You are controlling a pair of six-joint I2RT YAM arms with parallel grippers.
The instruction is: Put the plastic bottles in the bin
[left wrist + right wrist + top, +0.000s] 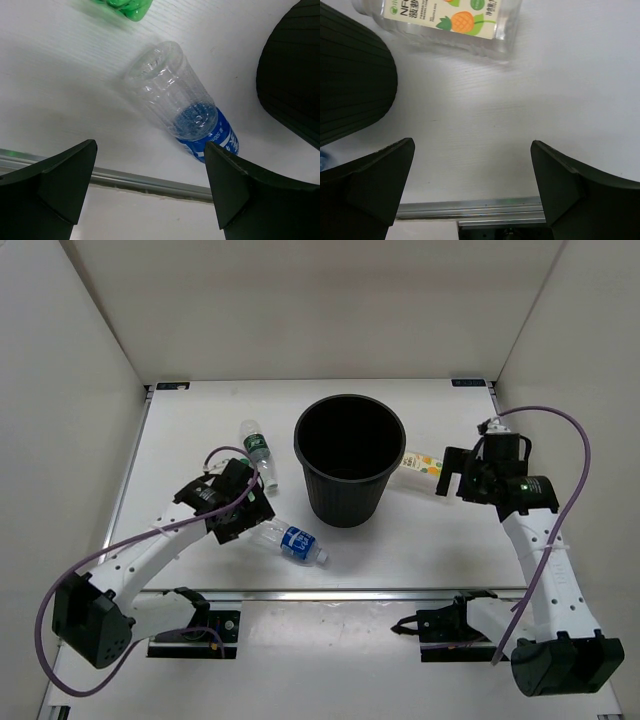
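Centrally on the white table (450, 540), the round black bin (345, 502) is set upright. The left gripper (150, 150) is held with jaws apart over the lying blue-labelled bottle (180, 102), near the bin's base. The right gripper (472, 145), likewise spread, is poised by the yellow-orange-labelled bottle (450, 20), just beside the bin. A green-labelled bottle (258, 453) lies left of the bin, and a green soda bottle (125, 7) is glimpsed.

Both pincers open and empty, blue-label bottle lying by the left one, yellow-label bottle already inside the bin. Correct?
No. The yellow-label bottle lies on the table beside the bin, not inside it; the right wrist view shows this. The rest holds: left pincer and right pincer open and empty, blue-label bottle lying by the left one.
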